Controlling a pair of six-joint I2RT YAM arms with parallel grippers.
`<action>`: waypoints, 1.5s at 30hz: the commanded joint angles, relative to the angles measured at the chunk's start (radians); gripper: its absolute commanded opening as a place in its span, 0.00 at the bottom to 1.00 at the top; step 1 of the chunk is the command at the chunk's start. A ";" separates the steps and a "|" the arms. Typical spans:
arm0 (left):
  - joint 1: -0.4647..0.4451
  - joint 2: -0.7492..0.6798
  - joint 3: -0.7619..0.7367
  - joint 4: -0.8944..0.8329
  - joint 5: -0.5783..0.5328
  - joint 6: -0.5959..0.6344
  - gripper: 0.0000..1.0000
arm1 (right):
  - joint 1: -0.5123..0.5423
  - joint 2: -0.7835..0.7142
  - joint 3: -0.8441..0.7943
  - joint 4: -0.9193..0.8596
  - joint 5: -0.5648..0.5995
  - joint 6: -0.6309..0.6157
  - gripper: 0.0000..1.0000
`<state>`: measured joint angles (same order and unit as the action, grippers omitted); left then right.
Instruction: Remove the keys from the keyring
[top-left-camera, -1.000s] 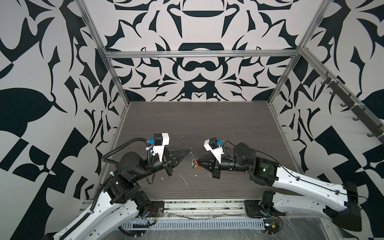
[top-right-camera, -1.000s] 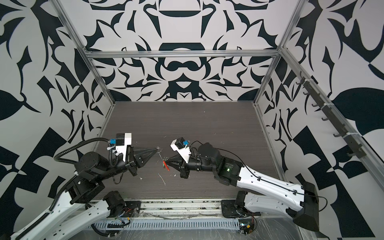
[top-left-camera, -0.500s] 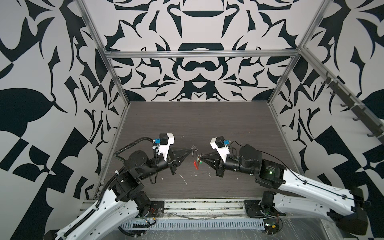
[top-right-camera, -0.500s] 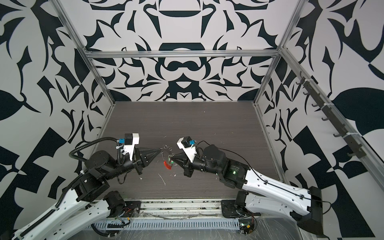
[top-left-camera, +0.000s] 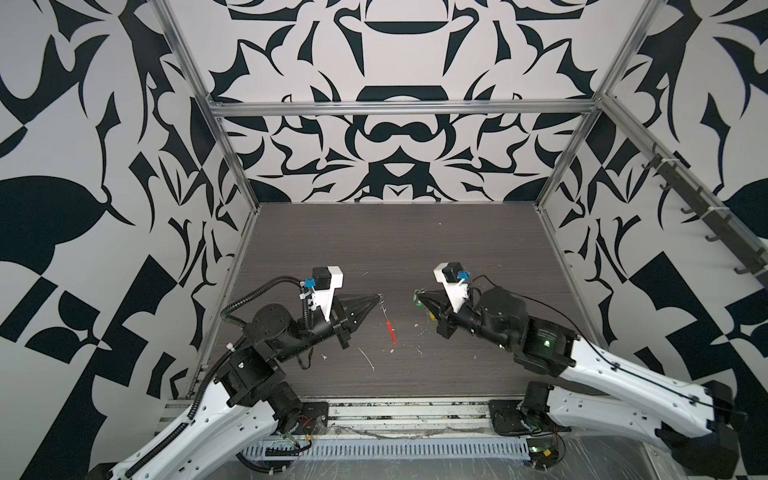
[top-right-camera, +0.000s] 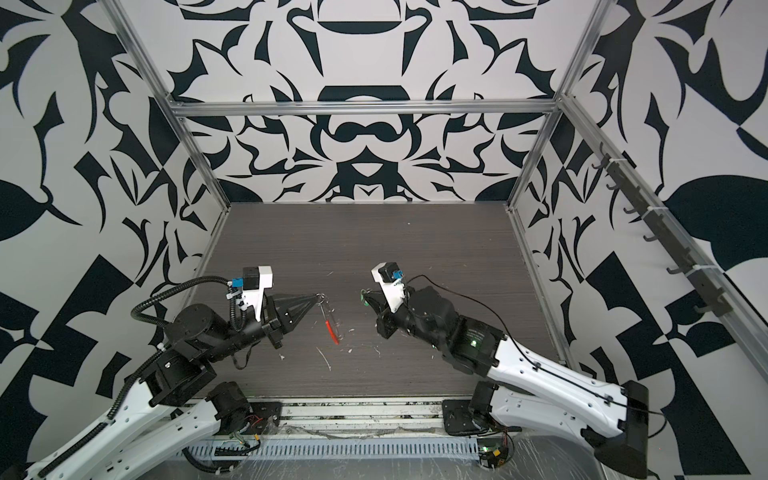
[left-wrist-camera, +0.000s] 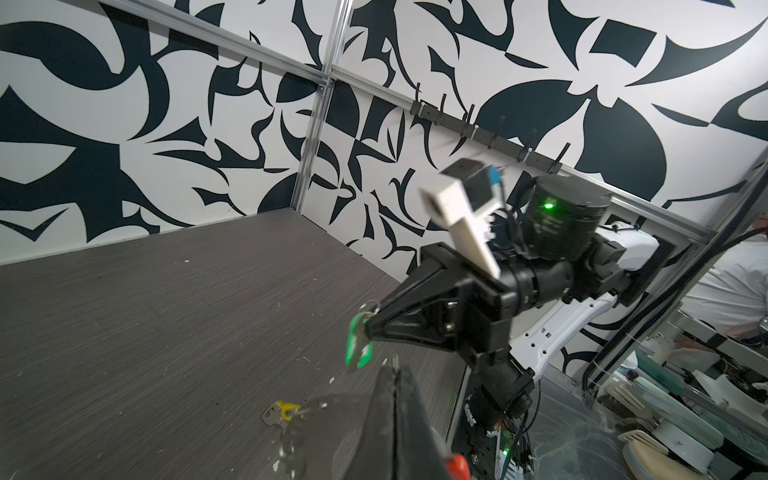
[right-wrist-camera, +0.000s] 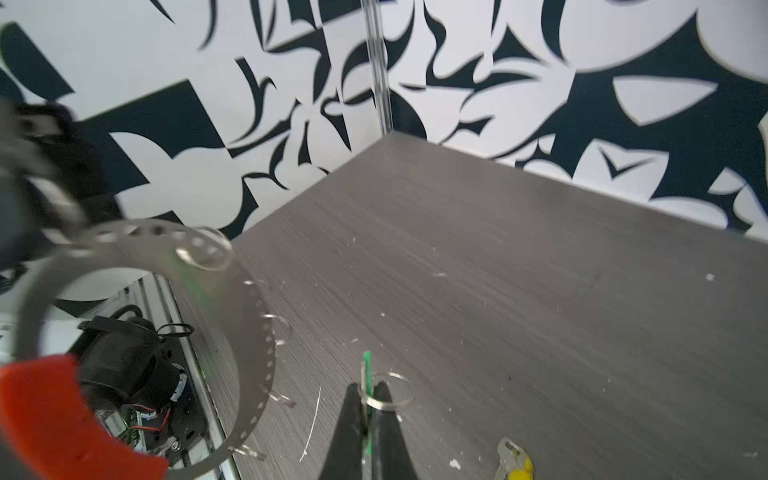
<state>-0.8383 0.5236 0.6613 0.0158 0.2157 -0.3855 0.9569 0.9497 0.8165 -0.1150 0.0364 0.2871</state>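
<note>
Over dark worktop (top-left-camera: 395, 241), left gripper (top-left-camera: 376, 296) is pinching red-sleeved silver wire keyring (top-left-camera: 390, 332) as anchor, right gripper (top-left-camera: 422, 294) clamping green-capped key (left-wrist-camera: 358, 347) clear of it.

Robotics lab test cell: black-and-white patterned wall panels (top-left-camera: 83, 124) in a silver aluminium frame (top-left-camera: 399, 107) enclose a dark grey wood-grain tabletop (top-left-camera: 395, 249); two white-and-black robot arms (top-left-camera: 623, 376) are bolted to a metal base rail (top-left-camera: 407, 413) beside a slotted cable duct (top-left-camera: 386, 449).

No legible text, label, brand, number or sign is found in any view. The walls (top-left-camera: 395, 50) are covered only in abstract black-and-white shapes. A small green light is seen on the right arm (top-left-camera: 547, 343), without lettering.
</note>
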 joint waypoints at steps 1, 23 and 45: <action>-0.002 -0.017 -0.007 -0.005 -0.016 -0.006 0.00 | -0.122 0.118 -0.002 0.042 -0.245 0.118 0.00; -0.002 -0.020 -0.046 0.033 -0.010 -0.033 0.00 | -0.214 0.840 0.118 0.133 -0.376 0.188 0.00; -0.002 -0.018 -0.057 0.032 -0.014 -0.044 0.00 | -0.216 0.813 0.084 0.058 -0.156 0.221 0.50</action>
<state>-0.8383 0.5125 0.6144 0.0185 0.2039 -0.4206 0.7460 1.7988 0.9386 0.0296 -0.2039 0.5022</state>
